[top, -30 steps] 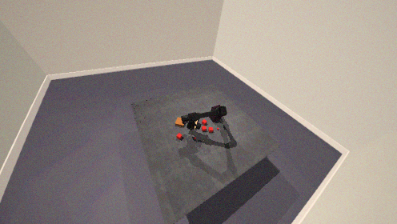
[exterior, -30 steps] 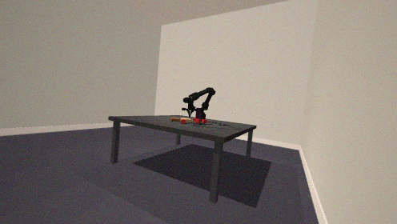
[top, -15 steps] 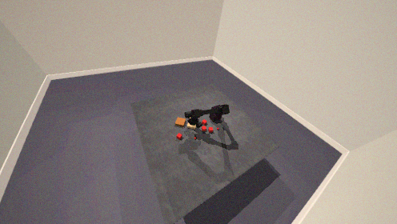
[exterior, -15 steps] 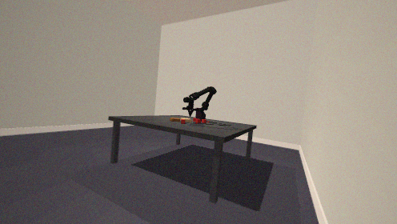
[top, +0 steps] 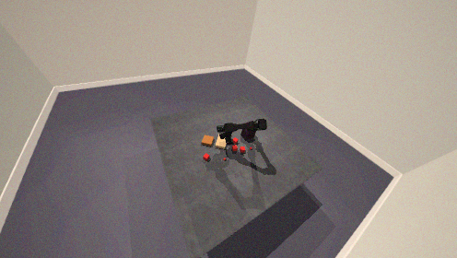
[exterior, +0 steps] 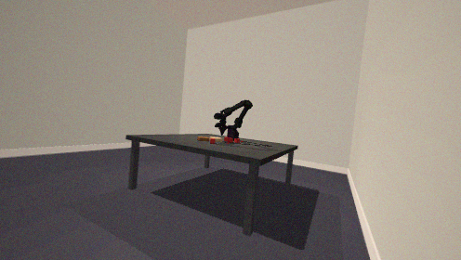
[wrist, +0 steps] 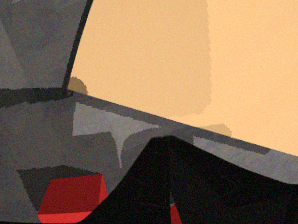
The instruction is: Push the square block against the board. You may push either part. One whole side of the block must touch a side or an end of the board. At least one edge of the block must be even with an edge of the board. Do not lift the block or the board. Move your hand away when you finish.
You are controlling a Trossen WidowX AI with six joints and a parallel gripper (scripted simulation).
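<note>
The orange-brown square block (top: pixel 207 140) (exterior: pixel 203 138) lies flat to the left of the pale tan board (top: pixel 220 143) (wrist: pixel 140 50) in the top view. A narrow dark gap shows between them. The board is longer than it is wide, and the arm hides part of its far right side in that view. In the wrist view one corner and a long edge of it fill the upper right. My gripper (top: pixel 229 142) (exterior: pixel 222 135) (wrist: pixel 161 147) is shut and empty. It points down just beside the board's right side, with its tips above the table.
Red cubes (top: pixel 235 148) (top: pixel 242 149) (top: pixel 235 140) stand on the table (top: pixel 184 184) (exterior: pixel 172 142) right of the board, close to the gripper. Another red cube (top: pixel 206 157) is in front of the block. Small red pieces (top: pixel 225 159) (top: pixel 251 148) lie nearby. A red cube (wrist: pixel 75 192) shows lower left in the wrist view.
</note>
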